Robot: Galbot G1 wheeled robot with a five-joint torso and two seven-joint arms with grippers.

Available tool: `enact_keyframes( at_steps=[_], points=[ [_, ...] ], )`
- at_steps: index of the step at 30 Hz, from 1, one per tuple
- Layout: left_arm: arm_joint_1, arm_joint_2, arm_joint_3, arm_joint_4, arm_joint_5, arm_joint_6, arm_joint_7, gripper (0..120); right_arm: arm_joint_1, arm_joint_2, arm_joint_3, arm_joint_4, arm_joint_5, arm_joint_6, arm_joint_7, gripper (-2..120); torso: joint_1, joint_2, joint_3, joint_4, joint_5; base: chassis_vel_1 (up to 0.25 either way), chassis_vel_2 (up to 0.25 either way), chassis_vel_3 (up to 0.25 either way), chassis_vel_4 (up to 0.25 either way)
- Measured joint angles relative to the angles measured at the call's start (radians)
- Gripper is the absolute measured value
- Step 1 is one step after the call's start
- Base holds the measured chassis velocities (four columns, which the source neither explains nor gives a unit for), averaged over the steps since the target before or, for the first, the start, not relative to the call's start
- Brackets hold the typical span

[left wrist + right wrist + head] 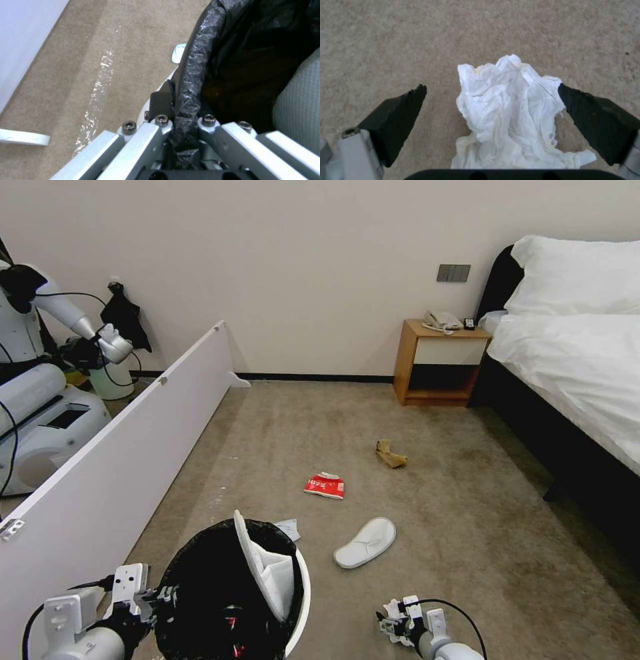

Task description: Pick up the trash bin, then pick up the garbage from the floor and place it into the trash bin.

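We hold the trash bin [233,593] by its bag-lined rim, left gripper [185,125] clamped there so it travels with us; one white slipper [263,570] stands inside. Right gripper [491,110] hangs low over the carpet [386,37], jaws spread either side of a crumpled white tissue [510,110], soft and creased, not yet pinched.

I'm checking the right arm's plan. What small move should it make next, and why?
Probably lower slightly and close the right gripper on the tissue: its open fingers straddle the tissue on the floor, neither touching it. The left gripper holds the bin by its rim.
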Motion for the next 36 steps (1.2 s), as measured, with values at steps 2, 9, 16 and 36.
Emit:
enact_keyframes(
  at_steps=[2, 9, 16, 36],
  points=[
    [0.0, 0.0, 0.0, -0.001, 0.0, 0.0, 0.0, 2, -0.001, -0.001, 0.0, -0.001, 0.001, -0.001, 0.0, 100, 0.0, 0.0, 0.0, 0.0, 0.0, 0.0, 0.0, 0.0, 0.0],
    [-0.001, 0.001, -0.001, -0.003, -0.001, 0.0, 0.0, 2, 0.0, -0.004, 0.0, -0.007, 0.005, -0.004, -0.002, 100, 0.0, 0.0, 0.0, 0.0, 0.0, 0.0, 0.0, 0.0, 0.0],
    [-0.001, -0.001, -0.001, -0.003, -0.001, 0.0, 0.0, 2, 0.0, -0.008, -0.001, -0.013, 0.011, -0.005, -0.005, 100, 0.0, 0.0, 0.0, 0.0, 0.0, 0.0, 0.0, 0.0, 0.0],
    [-0.003, 0.0, -0.001, -0.003, -0.003, 0.0, 0.0, 2, 0.006, -0.017, -0.006, -0.041, 0.027, -0.01, -0.015, 36, 0.0, 0.0, 0.0, -0.0002, -0.0004, 0.0, 0.0, 0.0, 0.0]
  ],
)
